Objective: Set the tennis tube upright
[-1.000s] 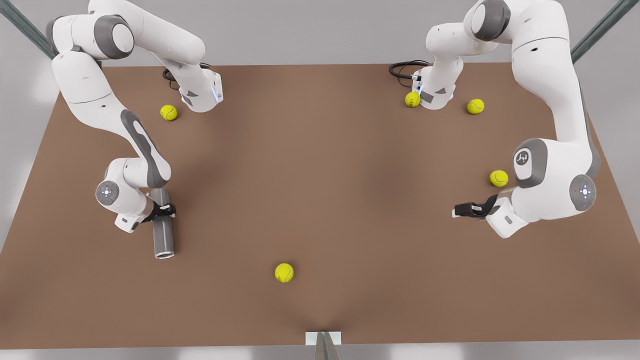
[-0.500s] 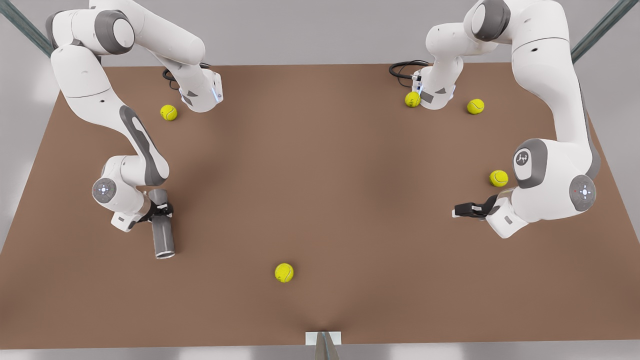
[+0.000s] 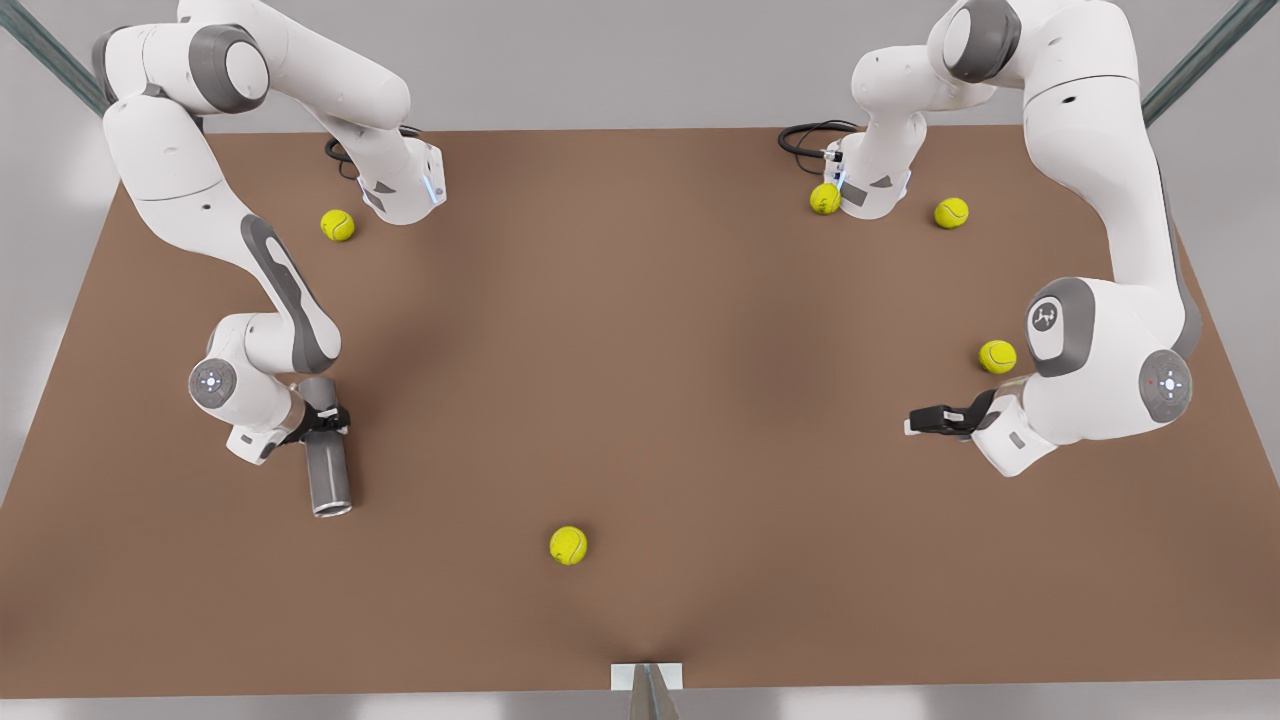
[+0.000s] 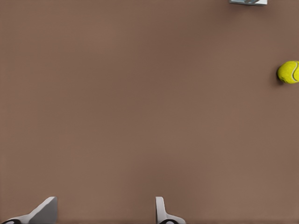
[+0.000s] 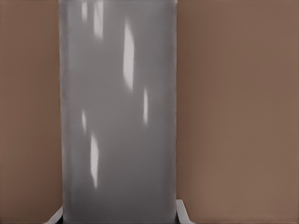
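The tennis tube [image 3: 327, 470] is a dark-grey cylinder on the front view's left, pointing toward the table's front edge with its silvery rim [image 3: 331, 508] at the near end. My right gripper [image 3: 325, 420] is shut across its upper half. In the right wrist view the tube [image 5: 119, 116] runs lengthwise between the fingertips [image 5: 182, 212]. I cannot tell whether it rests on the table or hangs just above it. My left gripper [image 3: 915, 424] waits on the front view's right, open with nothing between its fingers [image 4: 161, 212], high over bare table.
Several yellow-green tennis balls lie about the brown table [image 3: 640, 350]: one near the front middle [image 3: 568, 545], one by the left arm [image 3: 997, 357], two at the back right [image 3: 825, 198] [image 3: 951, 213], one at the back left [image 3: 338, 225]. A white bracket [image 3: 646, 676] sits at the front edge.
The right wrist shifted slightly left and back again, and the tube's rim end barely moved. The left arm stayed still.
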`<state>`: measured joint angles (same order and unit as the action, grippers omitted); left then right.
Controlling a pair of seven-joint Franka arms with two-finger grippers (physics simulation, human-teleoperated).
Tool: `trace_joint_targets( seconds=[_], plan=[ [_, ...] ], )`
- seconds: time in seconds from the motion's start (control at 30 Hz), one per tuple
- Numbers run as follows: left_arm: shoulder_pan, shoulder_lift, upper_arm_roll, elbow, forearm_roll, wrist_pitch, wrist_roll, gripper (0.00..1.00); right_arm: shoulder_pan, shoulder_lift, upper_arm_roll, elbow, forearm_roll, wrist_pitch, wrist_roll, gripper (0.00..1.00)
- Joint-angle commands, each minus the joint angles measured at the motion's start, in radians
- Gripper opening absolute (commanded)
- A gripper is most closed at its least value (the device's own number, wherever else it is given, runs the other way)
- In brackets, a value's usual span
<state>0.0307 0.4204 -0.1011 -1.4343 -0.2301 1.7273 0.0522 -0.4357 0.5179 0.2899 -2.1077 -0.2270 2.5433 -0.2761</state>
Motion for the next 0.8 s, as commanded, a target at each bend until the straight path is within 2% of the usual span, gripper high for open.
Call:
trace_joint_targets(
  seconds=[0.0,0.77],
  plan=[
    [0.0,0.0,0.001,0.0,0.0,0.0,0.0,1.0,0.0,-0.001,0.0,0.0,0.0,-0.002,0.0,0.77],
    [0.0,-0.002,0.001,0.0,0.002,-0.002,0.0,1.0,0.0,-0.012,0.0,-0.003,0.0,-0.008,-0.002,0.75]
  ],
)
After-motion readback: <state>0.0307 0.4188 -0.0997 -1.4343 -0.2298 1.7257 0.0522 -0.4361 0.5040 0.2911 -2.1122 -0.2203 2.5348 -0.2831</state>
